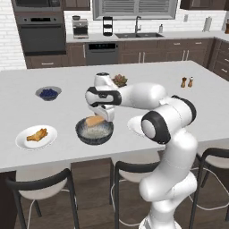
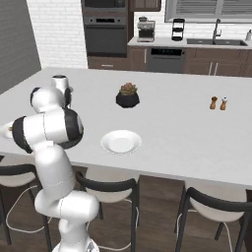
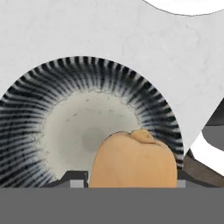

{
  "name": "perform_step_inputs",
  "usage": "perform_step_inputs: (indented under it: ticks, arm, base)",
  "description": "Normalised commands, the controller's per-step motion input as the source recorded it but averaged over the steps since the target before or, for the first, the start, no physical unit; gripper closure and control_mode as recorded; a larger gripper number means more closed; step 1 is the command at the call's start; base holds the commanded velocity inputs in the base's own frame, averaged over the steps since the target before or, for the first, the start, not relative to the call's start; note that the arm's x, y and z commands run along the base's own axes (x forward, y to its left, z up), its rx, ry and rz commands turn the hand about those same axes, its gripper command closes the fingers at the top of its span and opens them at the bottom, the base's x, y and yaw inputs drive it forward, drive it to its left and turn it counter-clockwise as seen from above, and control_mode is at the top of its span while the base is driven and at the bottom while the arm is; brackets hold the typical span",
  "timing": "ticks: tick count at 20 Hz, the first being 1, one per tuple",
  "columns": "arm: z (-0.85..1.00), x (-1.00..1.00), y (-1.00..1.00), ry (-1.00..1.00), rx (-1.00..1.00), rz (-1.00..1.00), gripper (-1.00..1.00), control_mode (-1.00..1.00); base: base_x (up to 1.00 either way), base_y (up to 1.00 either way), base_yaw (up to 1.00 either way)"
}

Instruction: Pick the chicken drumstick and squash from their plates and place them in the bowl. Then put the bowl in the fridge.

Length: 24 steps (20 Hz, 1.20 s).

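Two white plates: one point(image 1: 22, 142) carrying the single chicken drumstick point(image 1: 37, 134), one point(image 2: 121, 142) bare. One dark bowl point(image 1: 94, 133) just under the jaws, one squash point(image 1: 95, 120). One blueberry bowl point(image 1: 48, 93), one potted plant point(image 2: 128, 95), two shakers point(image 2: 218, 103), three stools point(image 1: 42, 182).

Tan squash point(image 1: 95, 120) held just over dark ribbed bowl point(image 1: 83, 133); drumstick point(image 1: 37, 134) on left white plate point(image 1: 23, 142).

Home kitchen: oven point(image 1: 40, 33), sink point(image 1: 137, 35) (with tap), island counter point(image 1: 147, 71).
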Motion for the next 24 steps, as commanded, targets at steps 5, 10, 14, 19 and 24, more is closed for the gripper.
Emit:
perform_step_inputs:
  ticks: [5,10,14,19,24]
  arm:
    - [-0.53,0.06,0.12,0.0,-0.06,0.0,1.0,-1.0]
    - [-0.44,0.2,0.0,0.02,0.0,0.0,1.0,-1.0]
    - [-0.64,0.06,0.04,0.0,-0.02,0.0,-1.0,-1.0]
    - [-0.33,0.12,0.0,0.0,0.0,0.0,-1.0,-1.0]
    - [0.07,0.0,0.0,0.0,0.0,0.0,-1.0,-1.0]
  base:
    - [0.0,0.0,0.0]
    - [0.0,0.0,0.0]
    - [0.0,0.0,0.0]
    - [0.0,0.0,0.0]
    - [0.0,0.0,0.0]
